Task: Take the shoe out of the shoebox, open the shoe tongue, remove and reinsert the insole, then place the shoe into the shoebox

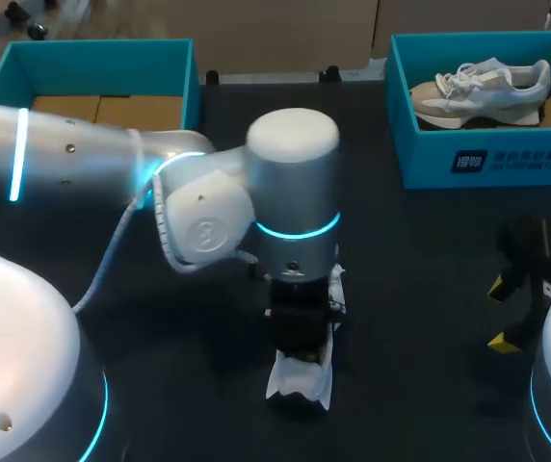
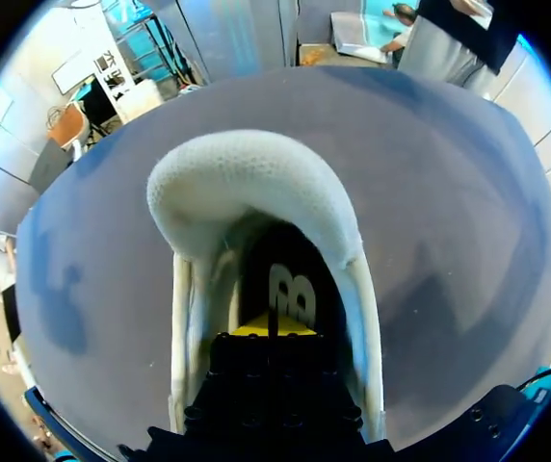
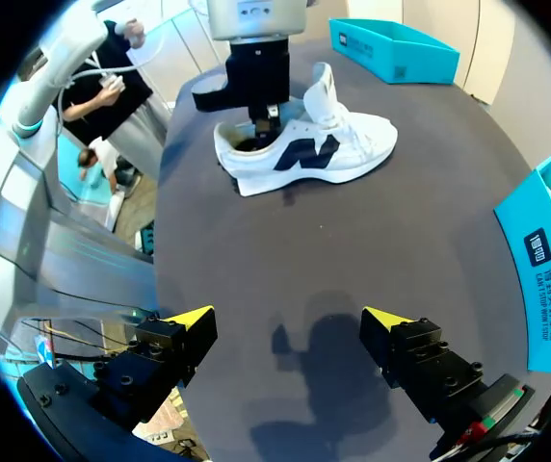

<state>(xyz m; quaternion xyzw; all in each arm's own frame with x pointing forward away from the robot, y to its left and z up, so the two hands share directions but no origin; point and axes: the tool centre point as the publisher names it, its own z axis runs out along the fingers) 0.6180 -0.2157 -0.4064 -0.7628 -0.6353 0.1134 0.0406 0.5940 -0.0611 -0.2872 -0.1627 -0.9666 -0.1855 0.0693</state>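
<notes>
The shoe [image 3: 304, 149] stands on its sole on the dark table [image 3: 353, 250], near the table's middle and outside both boxes. It is white with a dark mark on its side. Its tongue [image 3: 322, 91] stands raised. The insole [image 2: 290, 289] (dark, with a pale mark) lies inside the shoe and shows through the opening in the left wrist view.

The left gripper [image 3: 261, 120] points straight down into the shoe's opening, behind the tongue. It is closed, and its end sits inside the shoe. The left arm [image 1: 112, 159] comes in from the left side and reaches the table's middle. In the head view it hides most of the shoe.

The right gripper [image 3: 288, 322] is open, with nothing between its fingers. It hovers over bare table near the right side, well apart from the shoe, and faces it.

The left shoebox [image 1: 102, 67], teal, stands at the far left of the table, with brown cardboard showing inside. The right shoebox [image 1: 487, 159], also teal, stands at the far right. It holds a second shoe [image 1: 483, 91], pale with white laces.
</notes>
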